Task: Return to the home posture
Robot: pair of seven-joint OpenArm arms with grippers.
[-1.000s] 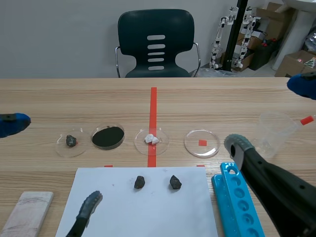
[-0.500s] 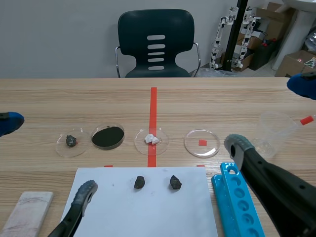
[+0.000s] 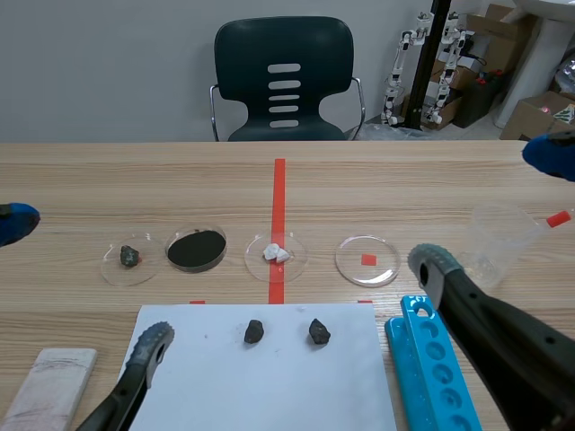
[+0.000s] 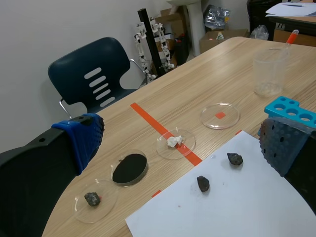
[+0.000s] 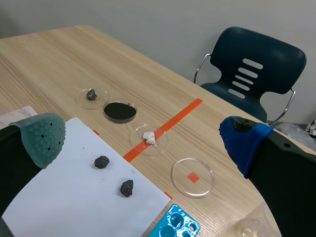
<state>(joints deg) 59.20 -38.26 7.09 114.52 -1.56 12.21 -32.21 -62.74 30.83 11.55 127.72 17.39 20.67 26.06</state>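
My left gripper (image 3: 83, 280) hangs open over the table's near left, its grey finger (image 3: 151, 343) above the corner of the white paper sheet (image 3: 269, 377) and its blue pad (image 3: 13, 221) out by the left edge. In the left wrist view the left gripper (image 4: 182, 143) holds nothing. My right gripper (image 3: 490, 208) stands open and empty at the near right, above the blue tube rack (image 3: 431, 368). The right gripper (image 5: 142, 137) shows nothing between its pads. Two dark stones (image 3: 254, 331) (image 3: 319, 332) lie on the paper.
A row of petri dishes lies beyond the paper: one with a dark stone (image 3: 130, 257), one with black powder (image 3: 196, 250), one with a white lump (image 3: 275, 253), one bare (image 3: 367, 260). A clear beaker (image 3: 499, 241) stands right; a pale block (image 3: 49, 388) lies near left.
My left gripper has shifted a little to the left, its grey finger sliding toward the paper's left edge. The right arm and all the objects stay where they were.
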